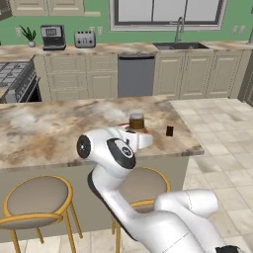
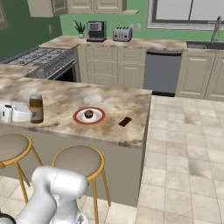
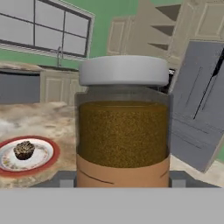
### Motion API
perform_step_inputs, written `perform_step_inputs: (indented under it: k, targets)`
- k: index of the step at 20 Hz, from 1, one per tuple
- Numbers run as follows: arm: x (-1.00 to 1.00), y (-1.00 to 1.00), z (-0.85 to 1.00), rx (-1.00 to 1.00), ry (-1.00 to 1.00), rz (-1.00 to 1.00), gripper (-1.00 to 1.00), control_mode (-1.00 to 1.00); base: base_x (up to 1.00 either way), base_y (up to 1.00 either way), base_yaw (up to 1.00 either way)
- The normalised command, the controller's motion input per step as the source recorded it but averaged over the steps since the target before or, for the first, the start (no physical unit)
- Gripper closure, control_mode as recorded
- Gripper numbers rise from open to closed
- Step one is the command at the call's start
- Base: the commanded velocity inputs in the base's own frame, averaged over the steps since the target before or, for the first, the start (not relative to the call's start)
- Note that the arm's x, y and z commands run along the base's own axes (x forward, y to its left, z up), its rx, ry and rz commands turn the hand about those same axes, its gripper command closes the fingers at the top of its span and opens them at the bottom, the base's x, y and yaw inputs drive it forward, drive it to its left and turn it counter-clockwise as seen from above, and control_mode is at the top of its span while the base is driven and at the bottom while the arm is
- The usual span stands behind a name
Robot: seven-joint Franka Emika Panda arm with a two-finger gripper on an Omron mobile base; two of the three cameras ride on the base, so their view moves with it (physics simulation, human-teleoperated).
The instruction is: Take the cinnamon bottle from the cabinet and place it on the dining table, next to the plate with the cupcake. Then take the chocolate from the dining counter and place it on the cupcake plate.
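Where the beige marble dining counter [image 2: 65, 94] fronts a green-walled kitchen, gripper [image 2: 27, 111] clamps the upright white-capped brown cinnamon bottle [image 2: 36, 108], at 9 o'clock from the red-rimmed cupcake plate [image 2: 89, 116]; dark chocolate bar [image 2: 125, 121] at 3 o'clock.

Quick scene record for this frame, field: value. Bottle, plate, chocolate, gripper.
bottle: glass cinnamon bottle with grey lid, held upright above the marble counter, beside the plate
plate: red-rimmed white plate holding a dark cupcake
chocolate: dark chocolate bar, flat on the counter, apart from the plate
gripper: white gripper at the bottle; clamped around it
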Motion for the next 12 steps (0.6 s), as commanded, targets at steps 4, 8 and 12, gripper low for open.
perform_step_inputs:
  k: [4,8,12]
  targets:
    - [0.48,0.29,-0.18,0.01,-0.03,-0.56,1.0,-1.0,0.0,0.0,0.0]
    - [0.36,0.12,-0.07,0.0,-0.06,-0.35,1.0,-1.0,0.0,0.0,0.0]
    - [0.08,-0.04,-0.21,0.0,-0.02,-0.06,1.0,-1.0,0.0,0.0,0.0]
